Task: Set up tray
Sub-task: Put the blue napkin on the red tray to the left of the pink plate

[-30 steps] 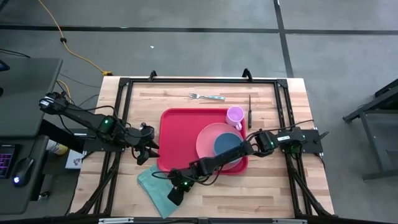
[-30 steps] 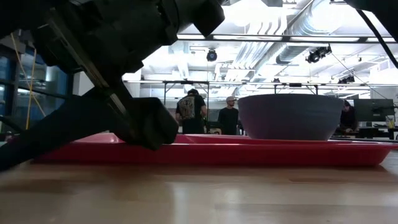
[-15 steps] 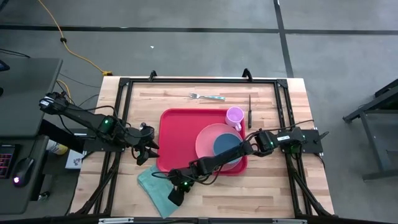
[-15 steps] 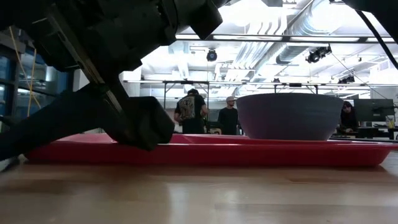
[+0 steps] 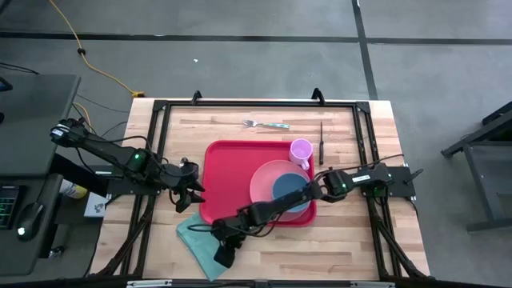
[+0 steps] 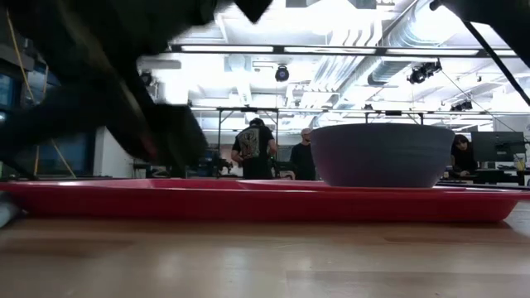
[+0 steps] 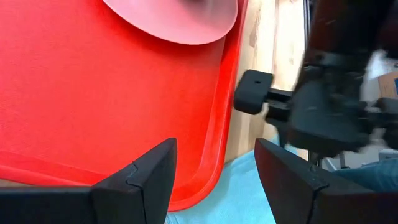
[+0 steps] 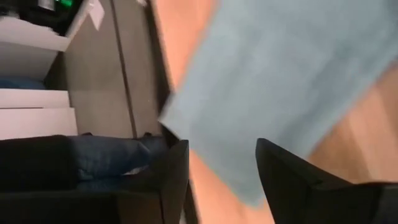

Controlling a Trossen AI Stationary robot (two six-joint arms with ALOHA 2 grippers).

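**Cloth under my right jaws, tray between my two arms**

The tray lies in the middle of the table with its long axis running across, from my left arm's side to my right arm's side. On its right half sit the pink plate with a dark bowl on it, and a small pink cup stands at the tray's far right corner. A fork and a knife lie on bare wood beyond the tray, well apart from both my grippers.

My right gripper reaches across the tray's near edge and hangs over the teal cloth, which lies on the wood just off the tray's near left corner. Its fingers are spread, nothing is between them, and the cloth lies directly ahead of them in the right wrist view.

My left gripper waits beside the tray's left short edge, its fingers also spread and empty, aimed over the tray's near corner toward the cloth.

As I judge it, the cloth is not the next piece. The right gripper is the nearer one, but is rising away from it. The tray lies away from those jaws toward the far right.
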